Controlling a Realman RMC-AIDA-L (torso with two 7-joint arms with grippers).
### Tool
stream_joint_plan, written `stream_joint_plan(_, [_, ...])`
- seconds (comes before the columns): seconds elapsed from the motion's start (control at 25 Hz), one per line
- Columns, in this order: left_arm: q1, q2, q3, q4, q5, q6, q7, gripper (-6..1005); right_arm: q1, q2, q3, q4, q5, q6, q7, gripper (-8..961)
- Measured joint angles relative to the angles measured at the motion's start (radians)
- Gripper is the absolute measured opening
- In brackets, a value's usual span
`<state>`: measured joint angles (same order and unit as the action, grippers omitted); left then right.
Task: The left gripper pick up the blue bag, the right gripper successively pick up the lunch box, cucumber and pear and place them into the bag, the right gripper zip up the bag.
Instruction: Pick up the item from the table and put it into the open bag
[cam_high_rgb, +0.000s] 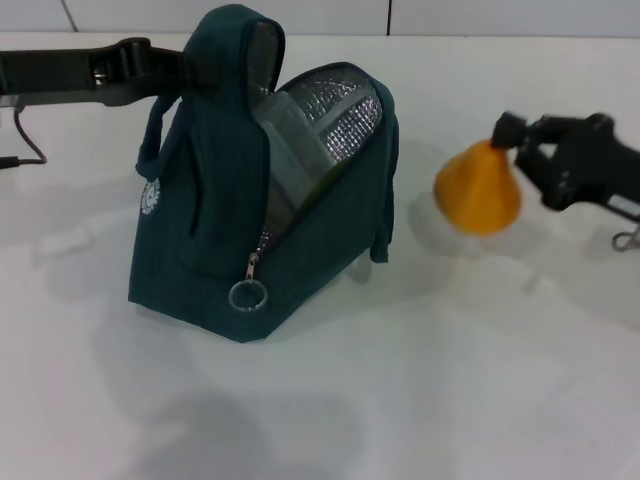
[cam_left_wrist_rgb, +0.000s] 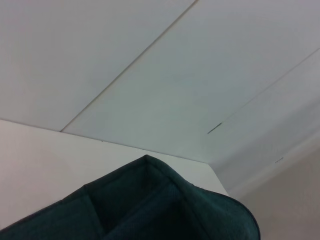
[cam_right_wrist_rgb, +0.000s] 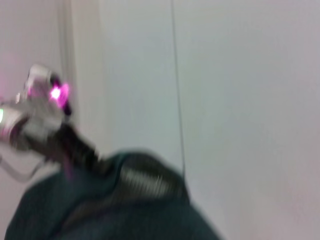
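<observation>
1. Holding up the top of the blue bag (cam_high_rgb: 215, 200), the left pincer (cam_high_rgb: 190, 68) reaches in from the tabletop's left side near the far edge, clamped on the peak of the fabric.
2. The bag stands on the white tabletop (cam_high_rgb: 420, 400) left of the middle, its mouth gaping toward the right and its silver quilted lining (cam_high_rgb: 335, 110) showing.
3. A pale, clear-sided shape sits inside the opening; a thin green sliver shows beside it, too little to name.
4. The zipper's ring pull (cam_high_rgb: 247, 295) hangs low on the near face, and a small round white logo (cam_high_rgb: 150, 197) sits on the bag's left side.
5. The right pincer (cam_high_rgb: 515, 140) hovers toward the right edge, closed on the narrow top of the pear (cam_high_rgb: 478, 188), which hangs above the tabletop, well apart from the bag.
6. The tabletop is plain, matte white, carrying soft grey shadows under the bag and the pear.
7. Behind the far edge rises a pale panelled wall (cam_high_rgb: 300, 15) with thin seams.
8. The left wrist view shows the bag's dark rim (cam_left_wrist_rgb: 150, 200) against those panels (cam_left_wrist_rgb: 175, 75); the right wrist view is smeared, with the bag (cam_right_wrist_rgb: 125, 210) and the other arm (cam_right_wrist_rgb: 45, 120) beyond it.
</observation>
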<state>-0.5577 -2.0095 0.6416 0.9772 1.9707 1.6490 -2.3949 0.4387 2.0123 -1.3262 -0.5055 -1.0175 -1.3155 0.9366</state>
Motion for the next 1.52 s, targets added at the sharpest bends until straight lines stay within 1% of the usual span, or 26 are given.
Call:
stream_joint_plan(0.2, [-0.002,-0.001,0.001,0.000,0.000,0.002,-0.004,40,-0.022,-0.013,0.141,-0.012,0.001,-0.133,0.078,75])
stream_joint_plan(0.32, [-0.003,-0.002,0.002,0.000,0.000,0.007,-0.007,40,-0.020,-0.021,0.198,-0.035,0.001,-0.195,0.142,81])
stream_joint_plan(0.48, [-0.004,-0.003,0.003,0.000,-0.005,0.013,-0.010,40,0.013,-0.024,0.220,-0.091,0.001,-0.232,0.232,88])
stream_joint_plan(0.64, [-0.007,-0.003,0.009,0.000,-0.014,0.030,-0.014,39,0.086,-0.014,0.210,-0.121,-0.005,-0.237,0.291,95])
stream_joint_plan(0.72, [-0.008,-0.003,0.012,-0.005,-0.020,0.038,-0.017,39,0.128,-0.008,0.195,-0.121,-0.008,-0.239,0.309,99])
stream_joint_plan(0.88, [-0.010,-0.003,0.013,-0.024,-0.029,0.052,-0.015,39,0.204,0.002,0.125,-0.112,-0.010,-0.224,0.321,106])
stream_joint_plan(1.12, [-0.012,-0.006,0.013,-0.026,-0.029,0.052,-0.009,40,0.315,0.009,-0.018,-0.046,-0.010,-0.116,0.321,117])
stream_joint_plan(1.32, [-0.006,-0.006,0.013,-0.026,-0.030,0.054,-0.007,40,0.353,0.015,-0.140,-0.020,-0.005,-0.033,0.315,126])
stream_joint_plan(1.4, [-0.005,-0.006,0.013,-0.026,-0.030,0.054,-0.005,40,0.359,0.016,-0.175,-0.020,-0.002,-0.010,0.316,130])
stream_joint_plan(1.52, [-0.004,-0.006,0.013,-0.026,-0.030,0.054,-0.001,39,0.364,0.016,-0.200,-0.022,0.008,0.006,0.325,136])
